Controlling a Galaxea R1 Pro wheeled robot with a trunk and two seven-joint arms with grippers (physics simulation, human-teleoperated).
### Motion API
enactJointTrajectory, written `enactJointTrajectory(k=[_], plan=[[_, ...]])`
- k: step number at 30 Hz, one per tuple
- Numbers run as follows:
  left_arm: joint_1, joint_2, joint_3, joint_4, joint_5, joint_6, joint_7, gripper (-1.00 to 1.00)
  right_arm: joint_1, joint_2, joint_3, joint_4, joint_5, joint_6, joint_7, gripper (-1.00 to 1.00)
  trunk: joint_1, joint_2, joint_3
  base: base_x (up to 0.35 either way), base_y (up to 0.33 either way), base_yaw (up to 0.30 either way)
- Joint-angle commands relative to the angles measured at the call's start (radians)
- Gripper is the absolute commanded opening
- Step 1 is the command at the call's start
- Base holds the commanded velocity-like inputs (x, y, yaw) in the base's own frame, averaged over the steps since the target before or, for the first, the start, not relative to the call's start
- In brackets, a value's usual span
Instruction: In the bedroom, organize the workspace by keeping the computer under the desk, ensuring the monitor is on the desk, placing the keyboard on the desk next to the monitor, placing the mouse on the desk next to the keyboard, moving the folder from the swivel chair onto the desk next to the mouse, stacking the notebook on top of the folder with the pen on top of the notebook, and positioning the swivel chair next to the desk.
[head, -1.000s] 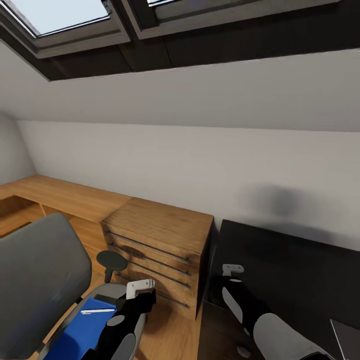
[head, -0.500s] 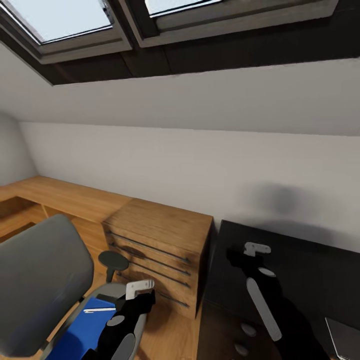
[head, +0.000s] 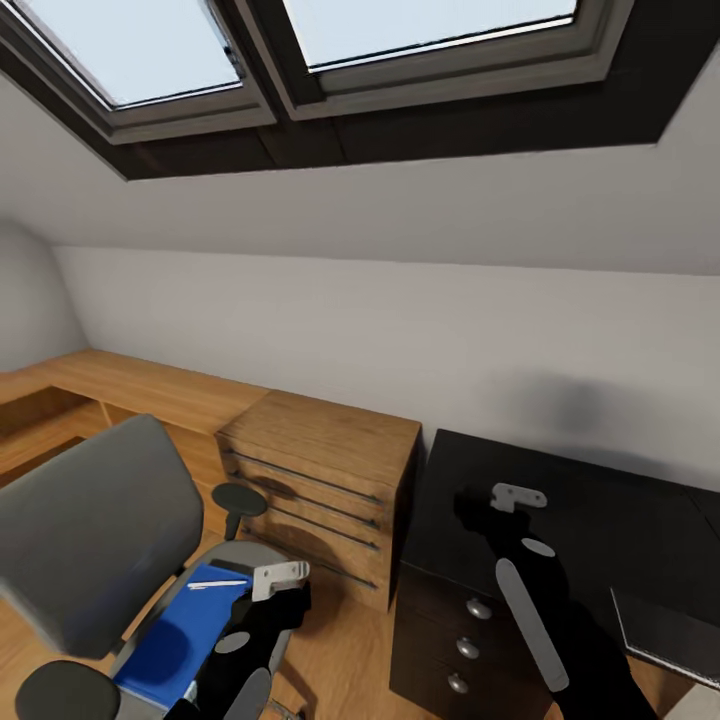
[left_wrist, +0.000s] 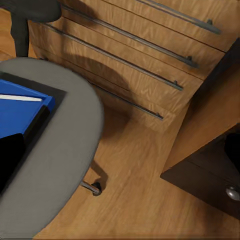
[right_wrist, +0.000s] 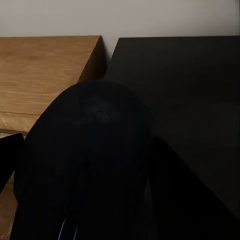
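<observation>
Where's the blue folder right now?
The folder lies on the seat of the swivel chair, low at the head view's left, with the pen on top of it and the left gripper just beside it.

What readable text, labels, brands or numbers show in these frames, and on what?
None: no readable text anywhere.
Bright-blue flat folder on the grey padded swivel chair: blank cover.
Light wooden drawer chest: no labels.
Glossy black desk and its silver-knobbed drawers: unmarked.
Black rounded mouse in the right end effector: no logo visible.

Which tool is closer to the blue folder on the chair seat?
Left. The left tool hangs just beside the folder; the right tool is over the desk.
</observation>
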Motion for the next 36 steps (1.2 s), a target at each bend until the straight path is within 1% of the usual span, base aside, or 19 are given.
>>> enactJointTrajectory(k=[1, 4, 9, 11, 12, 13, 19, 21, 24, 25, 26, 27, 28, 29, 30, 32, 36], plan=[[-0.001, 0.0, -0.005, 0.028, 0.008, 0.002, 0.009, 1.0, -0.001, -0.001, 0.002, -0.003, -0.014, 0.001, -0.014, -1.0, -0.004, 0.006, 0.002, -0.005, 0.0, -0.004], [-0.002, 0.0, -0.006, 0.037, 0.008, 0.002, 0.008, 1.0, -0.001, 0.001, 0.002, -0.003, -0.013, 0.002, -0.014, -1.0, -0.015, 0.027, 0.011, -0.001, 0.0, -0.146], [-0.002, 0.0, -0.004, 0.039, 0.008, 0.002, 0.009, 1.0, -0.001, 0.001, 0.002, -0.004, -0.012, 0.002, -0.017, -1.0, -0.015, 0.027, 0.011, 0.0, 0.0, -0.169], [-0.001, 0.0, -0.005, 0.058, 0.008, 0.001, 0.01, 1.0, -0.001, 0.001, 0.003, -0.003, -0.012, 0.002, -0.017, -1.0, -0.015, 0.027, 0.011, 0.0, 0.0, -0.041], [-0.002, 0.0, -0.006, 0.09, 0.006, 0.0, 0.009, 1.0, -0.001, 0.001, 0.003, -0.003, -0.012, 0.002, -0.018, -1.0, -0.015, 0.027, 0.011, 0.0, 0.0, -0.013], [-0.002, 0.0, -0.006, 0.101, 0.006, 0.0, 0.009, 1.0, -0.001, 0.001, 0.003, -0.003, -0.012, 0.002, -0.018, -1.0, -0.015, 0.027, 0.011, 0.0, 0.0, -0.008], [-0.002, 0.002, -0.003, 0.125, 0.009, -0.001, 0.011, 1.0, -0.001, 0.0, 0.002, -0.004, -0.011, 0.002, -0.018, -1.0, -0.015, 0.027, 0.011, 0.0, 0.0, -0.002], [-0.002, 0.001, -0.01, 0.148, 0.006, -0.002, 0.012, 1.0, -0.001, 0.0, 0.001, -0.002, -0.011, 0.002, -0.017, -1.0, -0.015, 0.027, 0.011, 0.0, 0.0, -0.049], [-0.001, 0.0, -0.077, 0.21, 0.005, -0.01, 0.012, 1.0, -0.001, -0.001, 0.0, -0.003, -0.011, 0.001, -0.017, -1.0, -0.015, 0.027, 0.011, 0.0, 0.0, -0.156], [-0.001, 0.0, -0.125, 0.251, 0.007, -0.028, 0.012, 1.0, -0.001, -0.002, -0.001, -0.003, -0.011, 0.002, -0.017, -1.0, -0.015, 0.027, 0.011, 0.0, 0.0, -0.208], [-0.001, 0.0, -0.145, 0.273, 0.007, -0.042, 0.012, 1.0, -0.001, -0.002, -0.001, -0.004, -0.011, 0.002, -0.017, -1.0, -0.015, 0.027, 0.011, 0.0, 0.0, -0.218], [-0.001, 0.0, -0.175, 0.318, 0.008, -0.083, 0.012, 1.0, -0.001, -0.003, -0.001, -0.004, -0.011, 0.002, -0.017, -1.0, -0.015, 0.027, 0.011, 0.0, 0.0, -0.233], [-0.001, 0.0, -0.194, 0.358, 0.008, -0.134, 0.011, 1.0, -0.001, -0.003, -0.001, -0.004, -0.011, 0.002, -0.017, -1.0, -0.015, 0.027, 0.011, 0.0, 0.0, -0.243], [-0.001, 0.0, -0.202, 0.376, 0.008, -0.16, 0.01, 1.0, -0.001, -0.003, -0.001, -0.004, -0.011, 0.002, -0.017, -1.0, -0.015, 0.027, 0.011, 0.0, 0.0, -0.247], [-0.001, 0.0, -0.212, 0.408, 0.009, -0.206, 0.007, 1.0, -0.001, -0.003, -0.001, -0.004, -0.01, 0.002, -0.017, -1.0, -0.015, 0.027, 0.011, 0.0, 0.0, -0.252], [-0.001, 0.0, -0.222, 0.455, 0.008, -0.256, 0.004, 1.0, -0.001, -0.004, -0.001, -0.003, -0.01, 0.002, -0.017, -1.0, -0.015, 0.027, 0.011, 0.0, 0.0, -0.255], [-0.001, 0.0, -0.229, 0.528, 0.008, -0.299, 0.003, 1.0, -0.001, -0.004, -0.001, -0.001, -0.01, 0.002, -0.016, -1.0, -0.015, 0.027, 0.011, 0.0, 0.0, -0.258]])
